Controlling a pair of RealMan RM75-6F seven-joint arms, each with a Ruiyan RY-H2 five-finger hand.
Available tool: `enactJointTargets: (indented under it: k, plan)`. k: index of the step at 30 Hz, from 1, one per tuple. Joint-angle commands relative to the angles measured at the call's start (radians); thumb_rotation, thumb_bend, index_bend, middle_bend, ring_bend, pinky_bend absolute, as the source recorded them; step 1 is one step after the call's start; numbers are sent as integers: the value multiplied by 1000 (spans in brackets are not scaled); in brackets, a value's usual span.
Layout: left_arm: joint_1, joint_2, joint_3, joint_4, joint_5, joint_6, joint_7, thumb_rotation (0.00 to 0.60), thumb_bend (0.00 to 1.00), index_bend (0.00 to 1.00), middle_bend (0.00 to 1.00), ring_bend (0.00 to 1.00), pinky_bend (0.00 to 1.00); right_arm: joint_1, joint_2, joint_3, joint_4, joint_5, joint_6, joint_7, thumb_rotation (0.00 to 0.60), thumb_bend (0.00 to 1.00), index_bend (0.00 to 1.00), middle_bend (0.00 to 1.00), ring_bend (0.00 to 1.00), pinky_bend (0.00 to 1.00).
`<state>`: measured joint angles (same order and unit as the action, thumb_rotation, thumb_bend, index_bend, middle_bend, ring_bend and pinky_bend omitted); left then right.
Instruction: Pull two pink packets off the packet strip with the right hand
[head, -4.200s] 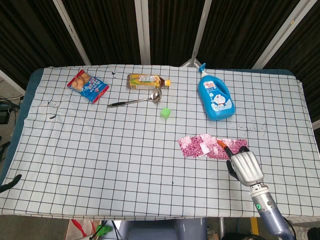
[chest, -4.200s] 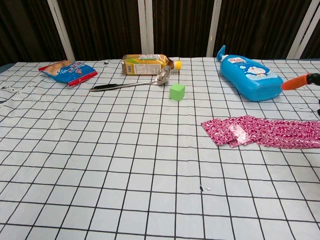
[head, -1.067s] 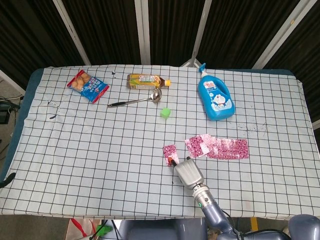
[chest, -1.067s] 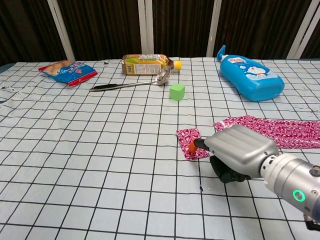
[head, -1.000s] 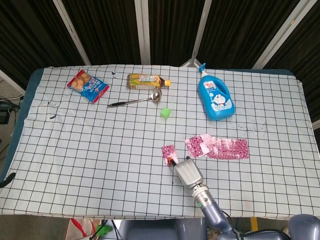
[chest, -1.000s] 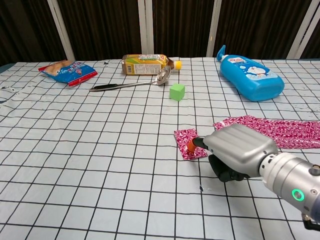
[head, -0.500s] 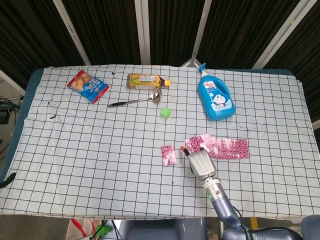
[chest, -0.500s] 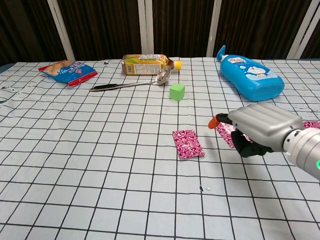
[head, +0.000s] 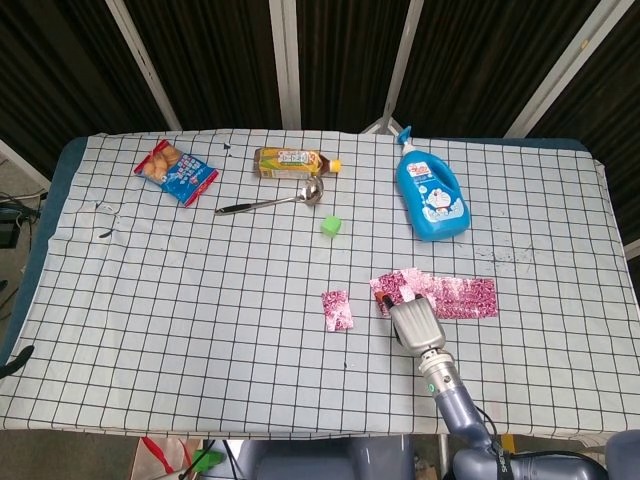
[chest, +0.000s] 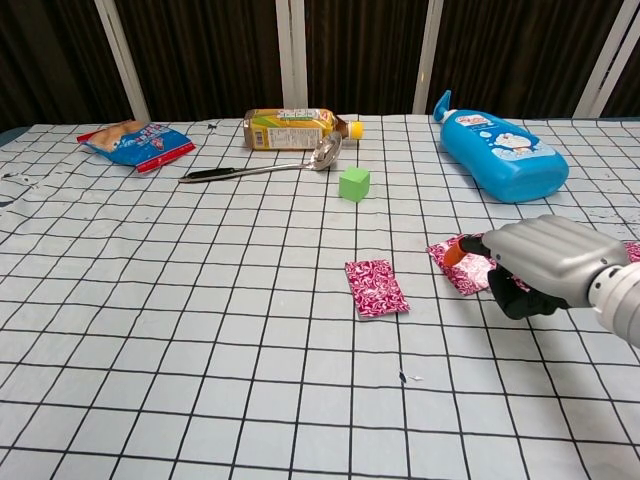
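One loose pink packet (head: 337, 309) (chest: 376, 288) lies flat on the checked cloth, apart from the rest. The pink packet strip (head: 451, 297) (chest: 456, 266) lies to its right, its near part hidden by my right hand (head: 413, 322) (chest: 541, 261). That hand hovers low over the strip's left end. An orange-tipped finger (chest: 455, 250) points left and touches the end packet, while the dark fingers curl under the palm. Nothing shows inside the hand. Of my left hand, only a dark fingertip shows at the left edge of the head view.
A green cube (head: 331, 227) (chest: 354, 183) sits behind the loose packet. Further back are a spoon (head: 272, 203), a lying tea bottle (head: 292, 162), a blue snack bag (head: 175, 171) and a blue detergent bottle (head: 430, 196) (chest: 500, 150).
A second ago the right hand's fingertip pressed on the loose packet. It has since left that packet and moved right and down onto the strip's left end.
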<state>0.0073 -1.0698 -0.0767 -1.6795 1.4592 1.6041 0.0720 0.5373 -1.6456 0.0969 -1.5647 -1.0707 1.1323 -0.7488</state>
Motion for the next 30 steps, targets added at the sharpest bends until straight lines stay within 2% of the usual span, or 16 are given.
enactJointTargets:
  k: [1,30]
  plan:
    - [-1,-1,-1,-1,-3,-2,3,600,275,130,0,0,103,2,1,2,9,5,-3,5,600,835,236,844,823,433]
    - [-1,-2,1,-6,-3,-4,17,600,275,130,0,0,103,6,7,-28,15,27,-6,-2,600,835,236,844,824,433]
